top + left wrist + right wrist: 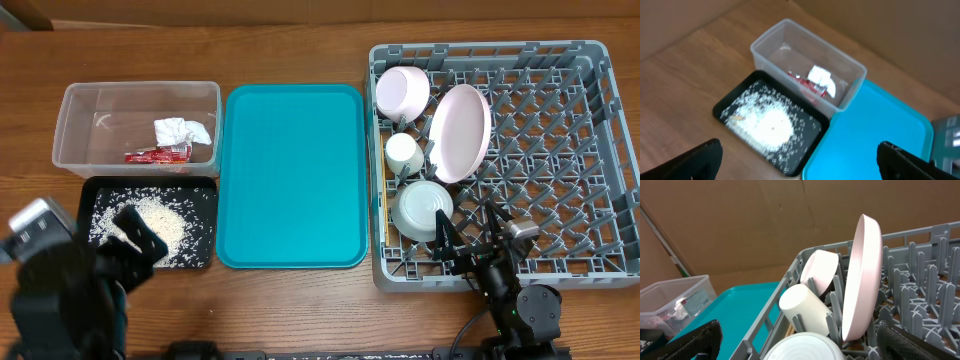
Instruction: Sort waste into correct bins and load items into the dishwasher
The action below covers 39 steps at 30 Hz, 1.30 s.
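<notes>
I have the left tool (800, 167) above the near end of the black tray (207, 192), its two fingers spread wide with nothing between them. The rice (767, 122) lies in that tray as a loose white heap with stray grains scattered around it. Just behind the tray sits the clear tub (72, 128), and in it I see the crumpled napkin (181, 130) with the red wrapper (157, 154) beside it, both toward the tub's right end. The teal tray (292, 175) lies on the bench (300, 310) between these bins and the rack (590, 150).

My right tool (800, 347) is also open and holds nothing. It hangs over the rack's near side, just to the right of the green bowl (424, 207). All four dishes stand along the rack's left side: the pink bowl (402, 90) at the far corner, tipped on its side; the cup (404, 153) lying among the pegs just nearer than it; the plate (460, 132) upright on edge to their right, separated from the cup by pegs in the right wrist view. The green bowl is nearest to me – upside down, as far as I can tell.
</notes>
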Motion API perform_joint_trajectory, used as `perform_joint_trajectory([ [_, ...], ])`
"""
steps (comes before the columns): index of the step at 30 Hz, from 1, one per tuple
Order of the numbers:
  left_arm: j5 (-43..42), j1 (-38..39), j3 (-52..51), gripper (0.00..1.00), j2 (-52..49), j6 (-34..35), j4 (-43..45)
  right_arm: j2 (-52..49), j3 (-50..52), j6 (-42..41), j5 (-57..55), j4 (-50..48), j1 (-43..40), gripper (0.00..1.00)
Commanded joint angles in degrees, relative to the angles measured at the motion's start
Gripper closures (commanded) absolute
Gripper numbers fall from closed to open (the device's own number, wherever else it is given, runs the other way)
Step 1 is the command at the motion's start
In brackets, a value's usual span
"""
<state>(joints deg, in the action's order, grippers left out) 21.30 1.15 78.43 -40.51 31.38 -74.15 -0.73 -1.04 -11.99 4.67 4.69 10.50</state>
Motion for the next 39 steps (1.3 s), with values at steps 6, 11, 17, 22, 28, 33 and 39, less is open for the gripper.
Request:
perform_joint_trajectory([
  [6,1.16,0.28,-26.99,0.0,19.82,10.4,29.46,0.57,0.59,-0.2,0.11,-0.28,-0.24,0.0],
  [11,1.16,0.28,-38.45,0.0,27.21,22.18,46.03,0.57,0.59,-0.2,0.11,-0.28,-0.24,0.0],
  [17,1.16,0.28,-48.15,0.0,32.24,37.24,53.02,0.57,0.59,-0.22,0.11,-0.28,-0.24,0.0],
  [22,2.29,0.28,-54.45,0.0,34.49,47.74,53.48,0.57,0.59,-0.22,0.11,-0.28,-0.24,0.0],
  [28,-0.26,0.28,-62.9,0.0,38.99,36.54,64.81,0.57,0.59,-0.22,0.11,-0.28,-0.24,0.0],
  [33,-5.22,0.28,-67.49,0.0,39.95,17.29,81.53,0.57,0.59,-0.22,0.11,-0.28,-0.24,0.0],
  [39,-12.63,0.28,-71.21,0.0,39.98,-3.72,93.61,0.57,0.59,-0.22,0.11,-0.28,-0.24,0.0],
])
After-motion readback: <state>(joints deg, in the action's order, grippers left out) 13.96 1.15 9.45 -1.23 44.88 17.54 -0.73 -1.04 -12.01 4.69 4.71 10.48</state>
